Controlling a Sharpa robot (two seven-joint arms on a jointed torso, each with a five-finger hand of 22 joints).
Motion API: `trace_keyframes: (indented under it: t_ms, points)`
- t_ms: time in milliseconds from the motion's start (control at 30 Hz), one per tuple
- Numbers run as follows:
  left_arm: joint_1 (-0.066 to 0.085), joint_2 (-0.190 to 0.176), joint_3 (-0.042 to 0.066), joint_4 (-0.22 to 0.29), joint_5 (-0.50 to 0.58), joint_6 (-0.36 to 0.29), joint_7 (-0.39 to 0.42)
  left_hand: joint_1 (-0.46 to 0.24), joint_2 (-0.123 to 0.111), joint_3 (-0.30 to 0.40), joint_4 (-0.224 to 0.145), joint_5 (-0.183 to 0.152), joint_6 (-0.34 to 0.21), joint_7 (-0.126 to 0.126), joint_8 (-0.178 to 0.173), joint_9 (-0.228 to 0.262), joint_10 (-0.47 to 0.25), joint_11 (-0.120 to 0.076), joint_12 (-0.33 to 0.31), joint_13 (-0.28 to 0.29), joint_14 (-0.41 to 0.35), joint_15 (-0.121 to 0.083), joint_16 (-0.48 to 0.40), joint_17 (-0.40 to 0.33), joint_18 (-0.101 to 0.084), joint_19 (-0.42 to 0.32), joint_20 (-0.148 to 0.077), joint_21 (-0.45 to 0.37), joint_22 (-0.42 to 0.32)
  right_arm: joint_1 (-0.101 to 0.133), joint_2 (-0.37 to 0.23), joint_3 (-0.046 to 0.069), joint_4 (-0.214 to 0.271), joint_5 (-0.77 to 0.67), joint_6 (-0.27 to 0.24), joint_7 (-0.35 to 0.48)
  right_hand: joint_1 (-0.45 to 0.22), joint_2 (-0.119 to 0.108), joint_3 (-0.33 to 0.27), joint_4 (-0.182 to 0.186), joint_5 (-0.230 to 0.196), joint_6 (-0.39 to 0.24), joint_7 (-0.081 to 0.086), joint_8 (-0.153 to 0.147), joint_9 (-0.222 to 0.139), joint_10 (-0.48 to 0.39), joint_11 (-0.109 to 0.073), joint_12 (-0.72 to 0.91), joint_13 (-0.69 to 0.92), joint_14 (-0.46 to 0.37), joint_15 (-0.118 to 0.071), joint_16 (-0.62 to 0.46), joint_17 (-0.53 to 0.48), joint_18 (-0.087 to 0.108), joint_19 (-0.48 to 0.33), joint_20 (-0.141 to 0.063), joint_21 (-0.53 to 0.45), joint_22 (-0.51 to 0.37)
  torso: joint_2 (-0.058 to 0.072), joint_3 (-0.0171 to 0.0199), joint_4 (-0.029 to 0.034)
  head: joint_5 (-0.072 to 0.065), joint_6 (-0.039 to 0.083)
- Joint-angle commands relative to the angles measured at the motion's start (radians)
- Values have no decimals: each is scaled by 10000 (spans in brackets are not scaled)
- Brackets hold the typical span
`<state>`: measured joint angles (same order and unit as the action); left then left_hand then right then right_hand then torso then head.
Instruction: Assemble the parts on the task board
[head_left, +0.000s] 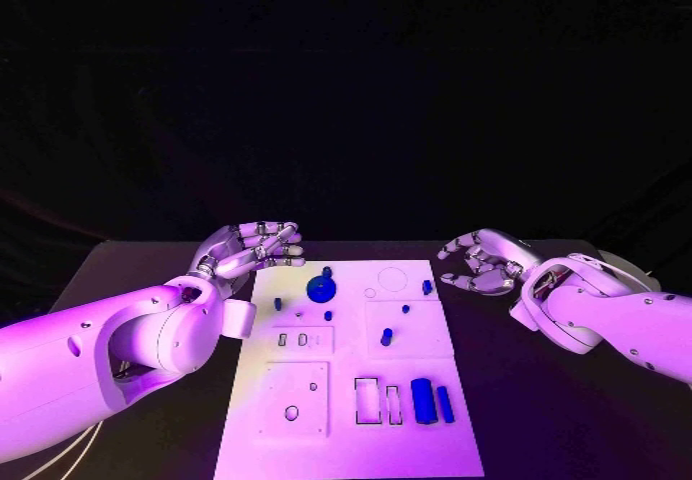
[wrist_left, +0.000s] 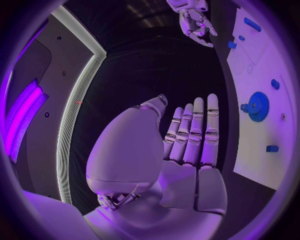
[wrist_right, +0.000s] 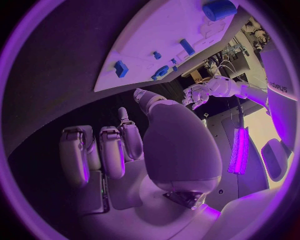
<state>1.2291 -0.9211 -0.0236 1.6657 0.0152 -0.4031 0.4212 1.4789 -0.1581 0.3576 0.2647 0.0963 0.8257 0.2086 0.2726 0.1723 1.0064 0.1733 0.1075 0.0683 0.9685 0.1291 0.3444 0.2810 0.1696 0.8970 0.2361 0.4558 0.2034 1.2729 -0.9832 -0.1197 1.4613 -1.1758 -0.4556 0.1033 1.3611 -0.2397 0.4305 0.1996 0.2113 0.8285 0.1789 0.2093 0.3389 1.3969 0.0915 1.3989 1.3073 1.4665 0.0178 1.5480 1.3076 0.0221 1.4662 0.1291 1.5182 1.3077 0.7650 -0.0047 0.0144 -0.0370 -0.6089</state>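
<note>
The white task board (head_left: 361, 440) lies in the middle of the black table. A blue gear (head_left: 320, 290) sits near its far end, with several small blue parts (head_left: 387, 337) scattered around it. A thick blue cylinder (head_left: 423, 400) and a slim blue bar (head_left: 444, 404) lie at the near right. My left hand (head_left: 253, 247) hovers off the board's far left corner, fingers apart and holding nothing. My right hand (head_left: 483, 263) hovers off the far right corner, fingers loosely curved, nothing in it. The left wrist view shows the gear (wrist_left: 256, 106) beside my fingers (wrist_left: 197, 132).
Black table (head_left: 548, 420) surrounds the board on both sides. Rectangular slots (head_left: 378, 400) and round holes (head_left: 293, 412) mark the board's near half. The right wrist view shows the board (wrist_right: 162, 35), a blue block (wrist_right: 121, 68) and my left hand (wrist_right: 199, 93) beyond.
</note>
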Motion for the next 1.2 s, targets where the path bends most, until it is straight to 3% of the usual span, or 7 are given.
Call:
trace_keyframes:
  t_ms: [33, 200, 300, 700, 867, 1033, 1200]
  points:
    - [-3, 21, 1, -3, -44, 253, 74, 1, -85, 65, 22, -29, 18, 192, -10, -6, 68, 32, -46, -3, -22, 13, 29, 11, 105, -83, -22, 40, 12, -125, 109, -6, -169, 38, 463, 410, 38, -37, -31, -57, 60, -64, -3, -34, -16, -46, 12, -43, 541, 916, 17, 51, 2084, -26, 489, -39, -27, 2036, 19, 50, 5, 36, -32]
    - [-5, 19, -1, -7, -44, 261, 72, 1, -85, 65, 22, -29, 18, 192, -10, -6, 68, 32, -46, -3, -22, 13, 29, 11, 105, -83, -22, 40, 12, -306, 323, -9, -397, 6, 572, 383, 72, -28, -28, -82, 69, -73, 8, -43, -16, -33, 22, -28, 558, 926, 28, 65, 2128, -33, 510, -30, -7, 2059, 21, 0, 10, 76, -92]
    - [-5, 17, -2, -2, -44, 261, 69, 1, -85, 65, 22, -29, 18, 192, -10, -6, 68, 32, -46, -3, -22, 13, 29, 11, 105, -83, -22, 40, 12, -362, 455, -13, -519, -9, 657, 306, 113, -4, -12, -110, 91, -71, 16, -46, -13, -32, 30, -24, 563, 928, 37, 68, 2136, -31, 505, -20, -13, 2054, 18, -7, 13, 64, -103]
    - [-5, 5, -2, 15, -44, 257, 66, 0, -92, 73, 16, -30, 20, 188, -9, -5, 77, 31, -51, -2, -23, 12, 30, 19, 104, -100, -19, 42, 14, -588, 982, -20, -1064, -77, 533, 30, 192, 78, 52, -166, 147, -29, 39, -36, 0, 9, 49, 21, 613, 937, 56, 82, 2178, -48, 554, 0, 34, 2107, 31, 17, 35, 130, -176]
    - [-5, -1, -2, 10, -46, 250, 62, 0, -92, 73, 16, -30, 20, 188, -9, -5, 77, 31, -51, -2, -23, 12, 30, 19, 104, -100, -19, 42, 14, -612, 1069, -18, -1154, -84, 373, -36, 187, 127, 82, -168, 162, 12, 50, -21, 9, 44, 60, 56, 649, 942, 65, 89, 2197, -62, 597, 10, 75, 2152, 60, 34, 44, 126, -171]
    - [-4, -3, -2, 4, -49, 249, 51, 0, -92, 73, 16, -30, 20, 188, -9, -5, 77, 31, -51, -2, -23, 12, 30, 19, 104, -100, -19, 42, 14, -621, 1138, -18, -1196, -86, 367, -78, 171, 148, 93, -163, 166, 47, 53, -8, 17, 57, 63, 69, 662, 943, 70, 91, 2203, -64, 602, 15, 80, 2158, 40, 35, 10, 180, -203]
    - [-4, 0, -2, 3, -51, 253, 39, 0, -92, 73, 16, -30, 20, 188, -9, -5, 77, 31, -51, -2, -23, 12, 30, 19, 104, -100, -19, 42, 14, -623, 1193, -17, -1223, -87, 396, -96, 124, 207, 138, -166, 148, 240, 33, 77, 58, 108, 51, 120, 712, 946, 70, 96, 2215, -71, 624, 26, 100, 2182, 38, 31, 18, 166, -209]
